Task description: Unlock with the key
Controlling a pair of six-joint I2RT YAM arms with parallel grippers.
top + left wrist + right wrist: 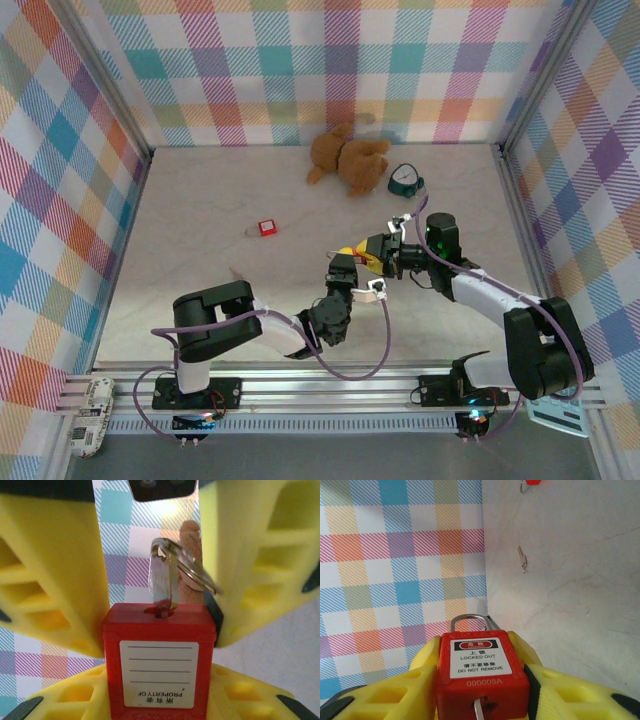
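Your padlock is red, its key silvery, the tool fingers yellow, the walls pastel plaid, the surface pale grey.

- The red padlock, in the right wrist view, carries a white warning label. It has a red oval on a black bar with characters too small to read, then "上锁", "LOCKED OUT", "请不要移除" and "DO NOT REMOVE".
- Under that label, stamped into the red body, is "000005A".
- In the left wrist view, the padlock's other face bears a white owner label, seen upside down. It reads "PROPERTY OF" and "所有者", with four blank ruled lines.
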